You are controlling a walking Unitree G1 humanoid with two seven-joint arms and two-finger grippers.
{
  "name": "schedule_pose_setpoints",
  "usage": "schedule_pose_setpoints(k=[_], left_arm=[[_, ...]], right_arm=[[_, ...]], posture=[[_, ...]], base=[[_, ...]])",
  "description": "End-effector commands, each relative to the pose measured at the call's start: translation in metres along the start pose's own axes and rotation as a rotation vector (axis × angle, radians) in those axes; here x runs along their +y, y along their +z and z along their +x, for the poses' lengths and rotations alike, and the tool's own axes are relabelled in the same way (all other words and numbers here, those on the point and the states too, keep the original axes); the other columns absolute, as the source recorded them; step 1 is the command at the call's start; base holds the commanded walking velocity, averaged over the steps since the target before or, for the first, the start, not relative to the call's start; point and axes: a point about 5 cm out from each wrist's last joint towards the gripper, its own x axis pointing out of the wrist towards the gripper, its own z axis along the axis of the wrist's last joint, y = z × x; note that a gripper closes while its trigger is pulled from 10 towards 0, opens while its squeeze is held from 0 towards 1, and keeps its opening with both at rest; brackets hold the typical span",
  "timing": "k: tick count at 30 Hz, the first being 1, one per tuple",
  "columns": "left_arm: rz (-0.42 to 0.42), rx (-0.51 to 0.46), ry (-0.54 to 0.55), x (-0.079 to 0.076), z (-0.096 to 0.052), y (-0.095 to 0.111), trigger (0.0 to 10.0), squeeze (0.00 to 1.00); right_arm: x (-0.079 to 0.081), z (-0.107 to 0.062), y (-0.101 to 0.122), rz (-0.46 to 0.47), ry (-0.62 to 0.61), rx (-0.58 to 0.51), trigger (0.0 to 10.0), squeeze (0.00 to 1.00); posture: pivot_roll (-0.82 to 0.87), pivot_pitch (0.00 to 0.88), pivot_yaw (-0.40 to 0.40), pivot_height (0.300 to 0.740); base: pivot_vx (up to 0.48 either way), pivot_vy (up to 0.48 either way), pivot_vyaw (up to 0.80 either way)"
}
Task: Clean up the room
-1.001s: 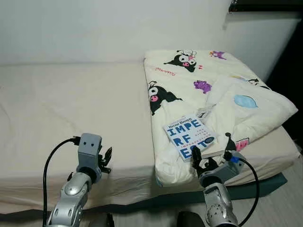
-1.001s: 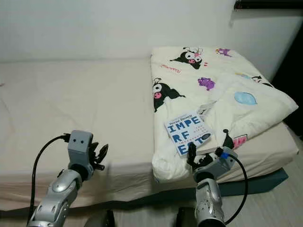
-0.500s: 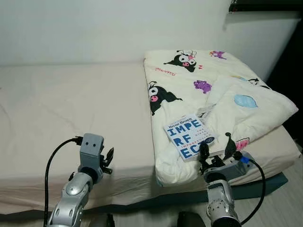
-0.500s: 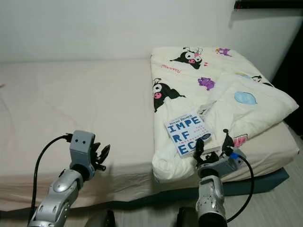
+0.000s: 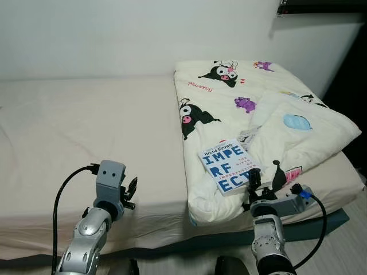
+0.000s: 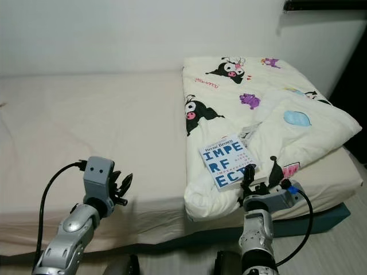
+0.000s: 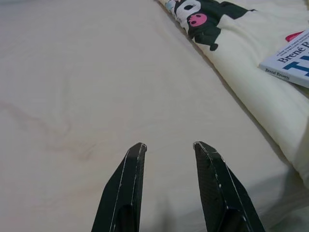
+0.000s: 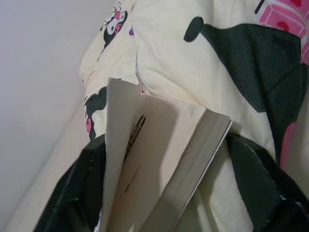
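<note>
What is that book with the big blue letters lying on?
The book lies on a cream cartoon-print blanket folded on the right part of the bed, its near corner between the right gripper's open fingers. What lies under the blanket there is hidden.

Left gripper just hovering low, fingers spread apart. Right gripper reaches forward, fingers wide open.

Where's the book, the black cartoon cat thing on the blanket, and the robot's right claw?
book point(image 5: 228, 165), left eye view, middle of its white cover.
cartoon character point(image 5: 194, 116), left eye view, its black body.
right gripper point(image 5: 264, 179), left eye view, between its fingertips.
</note>
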Motion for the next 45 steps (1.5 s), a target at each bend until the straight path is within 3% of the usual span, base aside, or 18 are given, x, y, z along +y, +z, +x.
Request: schedule_pose_setpoints(k=[1,2,3,22,25,27,28,30,31,33,36,37,39,40,45], left_arm=[[0.025,0.017,0.012,0.007,-0.003,-0.002,10.0,0.0],[0.026,0.017,0.014,0.007,-0.002,-0.001,10.0,0.0],[0.026,0.017,0.016,0.008,-0.002,-0.001,10.0,0.0],[0.029,0.005,0.04,0.011,0.0,0.001,10.0,0.0],[0.028,-0.002,0.052,0.012,0.001,0.002,10.0,0.0],[0.023,-0.012,0.068,0.014,0.002,0.003,10.0,0.0],[0.023,-0.012,0.068,0.014,0.002,0.003,10.0,0.0],[0.001,-0.02,0.097,0.017,0.004,0.005,10.0,0.0],[0.001,-0.02,0.097,0.017,0.004,0.005,10.0,0.0],[-0.048,-0.03,0.17,0.025,0.005,0.005,10.0,0.0],[-0.076,-0.037,0.216,0.03,0.006,0.006,10.0,0.0],[-0.08,-0.037,0.223,0.031,0.006,0.006,10.0,0.0],[-0.08,-0.036,0.225,0.031,0.006,0.006,10.0,0.0],[-0.081,-0.038,0.228,0.031,0.006,0.007,10.0,0.0],[-0.081,-0.04,0.25,0.033,0.004,0.008,10.0,0.0]], right_arm=[[0.0,0.001,0.0,0.01,-0.002,-0.005,3.3,0.0],[0.001,0.002,0.0,0.008,0.004,-0.003,0.4,0.0],[0.002,0.003,0.0,0.006,0.009,-0.002,0.1,0.0],[0.009,0.011,0.001,-0.013,0.045,0.013,0.0,0.0],[0.02,0.014,0.002,-0.021,0.105,0.009,0.0,0.0],[0.039,0.018,0.003,-0.027,0.202,0.011,0.0,0.0],[0.039,0.018,0.003,-0.027,0.202,0.011,0.0,0.0],[0.068,0.02,0.001,0.004,0.346,0.049,0.0,0.0],[0.068,0.02,0.001,0.004,0.346,0.049,0.0,0.0],[0.099,0.015,-0.002,0.06,0.507,0.093,0.0,0.0],[0.113,0.009,-0.002,0.078,0.583,0.11,0.0,0.0],[0.116,0.006,-0.003,0.066,0.601,0.12,2.3,0.0],[0.117,0.004,-0.003,0.056,0.61,0.127,2.3,0.0],[0.117,0.002,-0.006,0.008,0.614,0.139,10.0,0.0],[0.115,-0.004,-0.009,-0.108,0.634,0.15,10.0,0.0]], posture=[[0.13,0.05,-0.014,0.578],[0.13,0.051,-0.014,0.578],[0.13,0.051,-0.014,0.578],[0.14,0.052,-0.022,0.578],[0.14,0.047,-0.025,0.578],[0.13,0.037,-0.027,0.578],[0.13,0.037,-0.027,0.578],[0.12,0.026,-0.025,0.578],[0.12,0.026,-0.025,0.578],[0.1,0.019,-0.02,0.578],[0.09,0.019,-0.024,0.578],[0.09,0.018,-0.029,0.578],[0.09,0.017,-0.031,0.578],[0.09,0.016,-0.037,0.578],[0.09,0.013,-0.042,0.578]], base=[[0.0,0.0,0.0],[0.0,0.0,0.0],[0.0,0.0,0.0],[0.0,0.0,0.0],[0.0,0.0,0.0],[0.0,0.0,0.0],[0.0,0.0,0.0],[0.0,0.0,0.0],[0.0,0.0,0.0],[0.0,0.0,0.0],[0.0,0.0,0.0],[0.0,0.0,0.0],[0.0,0.0,0.0],[0.0,0.0,0.0],[0.0,0.0,0.0]])
